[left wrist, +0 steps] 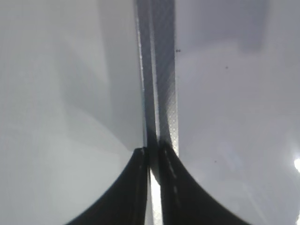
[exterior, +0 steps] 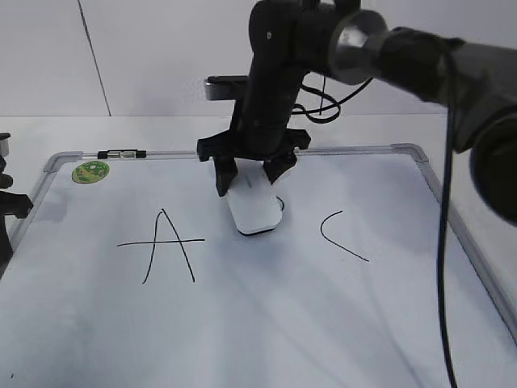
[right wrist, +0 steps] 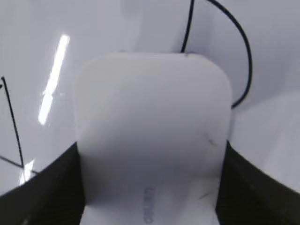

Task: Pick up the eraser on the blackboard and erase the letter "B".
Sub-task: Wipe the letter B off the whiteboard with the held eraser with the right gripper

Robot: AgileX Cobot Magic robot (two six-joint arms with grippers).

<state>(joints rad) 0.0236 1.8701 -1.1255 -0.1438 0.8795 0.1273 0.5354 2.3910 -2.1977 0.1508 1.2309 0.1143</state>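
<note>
Two black pincers show here. Near the centre of the exterior frame, the right pincer [exterior: 249,174] reaches down from the upper right and is clamped on the white oblong plastic eraser with rounded corners [exterior: 254,210], one finger on each long side. The eraser rests on the large white dry-erase whiteboard with a silver-grey metal frame [exterior: 420,155], between the black crossed letter "A" [exterior: 161,242] at centre left and the open-curved letter "C" [exterior: 339,234] at centre right. Of the thin black hand-drawn letter "B" [exterior: 280,202], only a straight stroke and a curved stroke show beyond the eraser's edge. A round green sticker [exterior: 90,171] sits at the board's upper left corner. At the far left edge, the left pincer [left wrist: 153,157] has its fingers together, over the frame rail [left wrist: 159,70] beside the pale worktop [left wrist: 56,93].
</note>
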